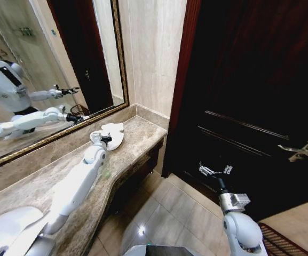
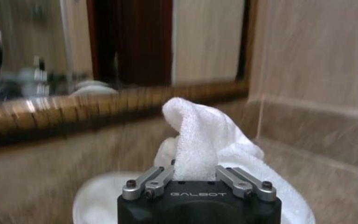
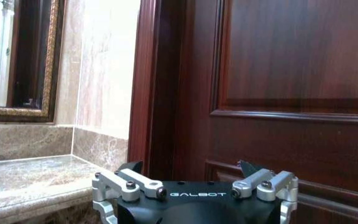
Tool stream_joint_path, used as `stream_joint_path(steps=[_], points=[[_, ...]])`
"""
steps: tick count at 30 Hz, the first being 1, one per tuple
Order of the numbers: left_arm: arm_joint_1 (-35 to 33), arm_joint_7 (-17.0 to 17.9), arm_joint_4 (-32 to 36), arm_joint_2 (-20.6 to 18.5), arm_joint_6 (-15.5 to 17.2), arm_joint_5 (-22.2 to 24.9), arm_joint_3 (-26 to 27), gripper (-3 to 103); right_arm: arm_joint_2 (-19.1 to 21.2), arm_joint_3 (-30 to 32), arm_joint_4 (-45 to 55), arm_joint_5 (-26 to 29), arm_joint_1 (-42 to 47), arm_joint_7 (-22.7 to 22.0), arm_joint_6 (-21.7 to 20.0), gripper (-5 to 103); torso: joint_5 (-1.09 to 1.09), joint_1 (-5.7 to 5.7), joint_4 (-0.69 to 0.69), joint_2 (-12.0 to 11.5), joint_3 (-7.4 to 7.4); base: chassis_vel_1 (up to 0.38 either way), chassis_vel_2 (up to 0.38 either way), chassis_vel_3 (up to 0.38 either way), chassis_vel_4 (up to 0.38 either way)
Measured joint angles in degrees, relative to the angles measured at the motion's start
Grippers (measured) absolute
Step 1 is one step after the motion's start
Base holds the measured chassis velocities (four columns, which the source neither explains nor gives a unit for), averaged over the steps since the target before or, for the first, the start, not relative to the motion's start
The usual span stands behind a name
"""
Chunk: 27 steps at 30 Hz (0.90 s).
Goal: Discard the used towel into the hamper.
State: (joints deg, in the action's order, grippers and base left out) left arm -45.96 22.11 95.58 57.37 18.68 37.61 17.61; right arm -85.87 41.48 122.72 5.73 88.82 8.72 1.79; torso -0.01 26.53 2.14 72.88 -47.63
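The white towel [image 1: 112, 133] lies bunched on the marble counter [image 1: 47, 181], close to its far end by the mirror. My left gripper [image 1: 105, 140] reaches along the counter and is shut on the towel [image 2: 197, 135]. A fold of it stands up between the fingers [image 2: 151, 179]. More white cloth spreads below. My right gripper [image 1: 213, 171] hangs open over the floor in front of the dark door, holding nothing [image 3: 190, 167]. A dark reddish-brown barred edge [image 1: 275, 241] at the lower right, beside my right arm, looks like the hamper.
A gold-framed mirror [image 1: 52, 64] runs behind the counter and reflects my arms. The dark wooden door [image 1: 250, 96] with a lever handle [image 1: 300, 151] stands on the right. Tiled floor [image 1: 170, 208] lies between the counter and the door.
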Motion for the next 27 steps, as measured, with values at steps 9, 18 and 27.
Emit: stream_joint_path(steps=[9,18,27], points=[[-13.51,-0.38,21.79,-2.67,-0.12,-1.11,8.63,14,-0.34,0.19,0.68,0.82,0.5,-0.45,0.26,100,0.01,-0.01,0.0,0.01,0.02,0.0,0.0,0.0,0.0],[-26.89,-0.14,33.35,-1.12,0.28,-3.13,13.85,14,-0.79,0.21,2.1,1.58,1.5,-0.68,0.73,100,0.02,-0.02,0.01,0.01,0.02,0.0,0.0,0.0,0.0],[-33.54,-2.49,37.18,4.43,-2.14,-7.76,15.9,14,-0.24,1.14,5.31,3.14,3.43,-1.51,-1.18,100,0.01,-0.02,0.0,0.01,0.02,0.0,0.0,0.0,0.0]])
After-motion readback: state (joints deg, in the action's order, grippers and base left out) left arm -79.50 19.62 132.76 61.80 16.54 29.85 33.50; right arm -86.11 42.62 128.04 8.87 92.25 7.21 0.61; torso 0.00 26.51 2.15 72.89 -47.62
